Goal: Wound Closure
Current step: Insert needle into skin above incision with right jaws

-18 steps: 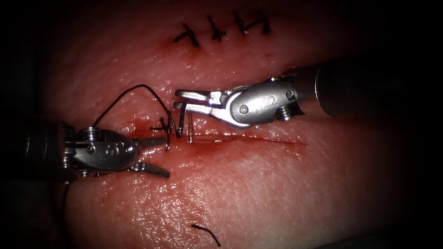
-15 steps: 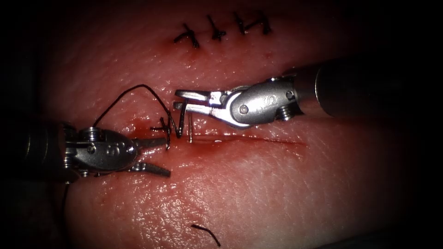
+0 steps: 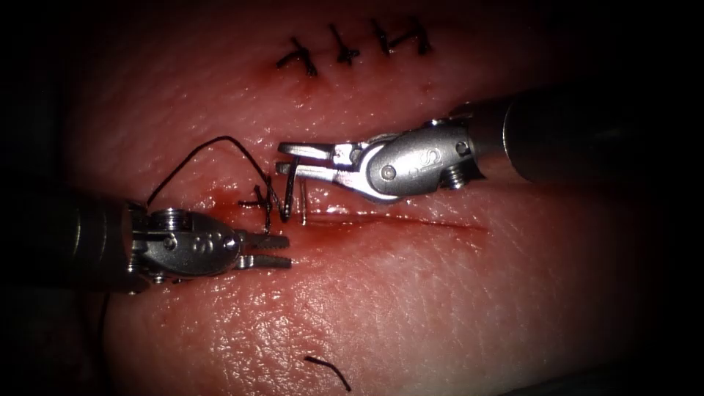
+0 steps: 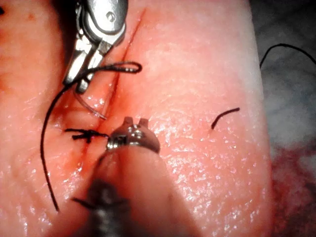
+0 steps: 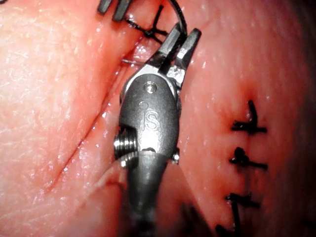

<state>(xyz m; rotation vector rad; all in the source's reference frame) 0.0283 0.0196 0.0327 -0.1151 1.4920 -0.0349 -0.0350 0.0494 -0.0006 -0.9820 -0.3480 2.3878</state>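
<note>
While right pincer (image 3: 282, 159) grips needle (image 3: 292, 192), left pincer (image 3: 284, 251) level, empty.

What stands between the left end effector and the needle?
Nothing visible. The left end effector, open and empty, lies below the cut; the needle stands at the cut above its tips, upper end at the right end effector. The knotted stitch sits aside, leftward.
</note>
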